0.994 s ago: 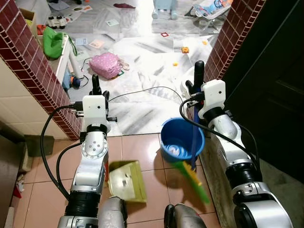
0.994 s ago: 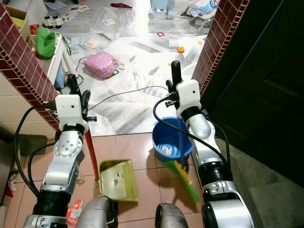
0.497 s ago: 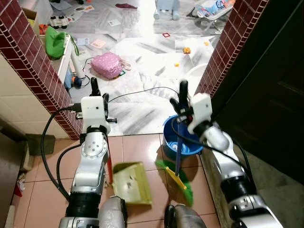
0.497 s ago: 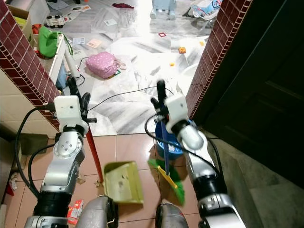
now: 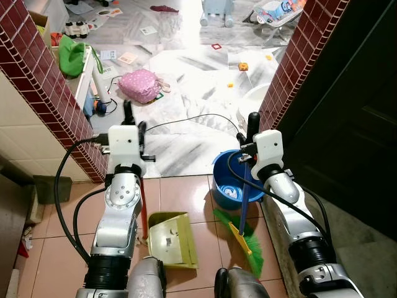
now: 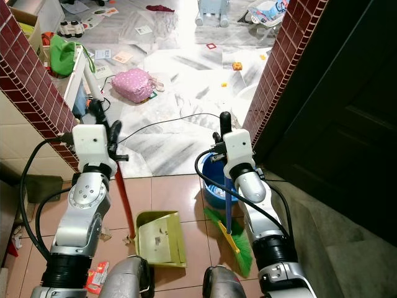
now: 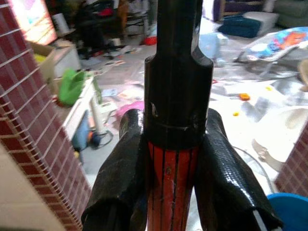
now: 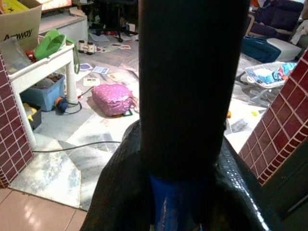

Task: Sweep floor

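A yellow-green dustpan (image 5: 172,240) rests on the terracotta tiles just ahead of my feet. Its red handle (image 5: 142,208) rises to my left gripper (image 5: 133,121), which is shut on it; the left wrist view has the black fingers (image 7: 120,173) clamped on the red handle (image 7: 171,192). The broom's green bristles (image 5: 240,234) touch the floor right of the dustpan. My right gripper (image 5: 250,131) is shut on the broom's blue handle (image 5: 244,208), with the blue handle (image 8: 175,209) seen between its fingers in the right wrist view.
A blue bucket (image 5: 224,180) stands behind the broom, against the right brick pillar (image 5: 291,68). Another brick pillar (image 5: 46,93) flanks the left. A black cable (image 5: 192,119), a pink bag (image 5: 140,85) and scattered toys lie on the marble floor beyond. A dark door (image 5: 353,124) stands at right.
My right gripper swung the broom left toward the dustpan, then partly back right; the bristles now lie nearer the dustpan than a second ago. The dustpan shifted slightly right.
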{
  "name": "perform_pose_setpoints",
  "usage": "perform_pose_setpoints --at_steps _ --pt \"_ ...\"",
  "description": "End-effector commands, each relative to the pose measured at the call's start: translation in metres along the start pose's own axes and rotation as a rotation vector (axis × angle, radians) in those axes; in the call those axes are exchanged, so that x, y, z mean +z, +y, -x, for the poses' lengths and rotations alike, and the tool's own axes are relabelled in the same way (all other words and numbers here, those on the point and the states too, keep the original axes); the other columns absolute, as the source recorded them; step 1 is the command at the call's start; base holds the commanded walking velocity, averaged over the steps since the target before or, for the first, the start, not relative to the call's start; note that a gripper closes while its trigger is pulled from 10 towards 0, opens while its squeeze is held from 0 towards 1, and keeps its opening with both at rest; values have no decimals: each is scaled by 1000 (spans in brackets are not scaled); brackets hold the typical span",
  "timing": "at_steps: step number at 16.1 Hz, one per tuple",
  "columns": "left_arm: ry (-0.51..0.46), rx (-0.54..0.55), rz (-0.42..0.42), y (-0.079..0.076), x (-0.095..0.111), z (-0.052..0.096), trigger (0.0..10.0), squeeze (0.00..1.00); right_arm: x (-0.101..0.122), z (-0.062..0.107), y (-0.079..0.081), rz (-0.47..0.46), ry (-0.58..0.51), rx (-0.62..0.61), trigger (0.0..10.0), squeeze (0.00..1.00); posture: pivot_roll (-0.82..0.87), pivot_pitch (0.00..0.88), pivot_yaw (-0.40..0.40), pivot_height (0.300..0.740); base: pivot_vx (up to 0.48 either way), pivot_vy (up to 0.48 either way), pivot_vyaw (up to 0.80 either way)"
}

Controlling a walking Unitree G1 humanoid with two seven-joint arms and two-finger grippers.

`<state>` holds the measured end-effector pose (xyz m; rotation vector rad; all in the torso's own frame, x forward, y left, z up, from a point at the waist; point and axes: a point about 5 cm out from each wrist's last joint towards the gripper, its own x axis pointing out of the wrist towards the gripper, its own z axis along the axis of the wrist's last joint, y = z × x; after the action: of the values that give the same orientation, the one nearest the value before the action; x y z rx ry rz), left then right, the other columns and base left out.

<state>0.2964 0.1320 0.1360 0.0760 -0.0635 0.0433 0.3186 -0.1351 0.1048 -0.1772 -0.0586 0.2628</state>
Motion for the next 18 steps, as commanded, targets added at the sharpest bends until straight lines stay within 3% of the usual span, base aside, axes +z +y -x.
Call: perform_pose_setpoints --at_steps 1,6,18 --pt "-48 -48 -8 -2 13 0 10000 0 -2 1 -2 6 23 -27 10000 0 -10 116 -14 740 0 0 0" --pt "-36 -111 -7 -11 12 2 10000 0 -6 3 -8 -46 34 -95 10000 0 -6 85 3 740 -161 0 0" --pt "-28 -57 68 -14 16 -4 10000 0 -6 -1 -12 -23 38 -109 10000 0 -24 84 -8 740 -303 0 0"
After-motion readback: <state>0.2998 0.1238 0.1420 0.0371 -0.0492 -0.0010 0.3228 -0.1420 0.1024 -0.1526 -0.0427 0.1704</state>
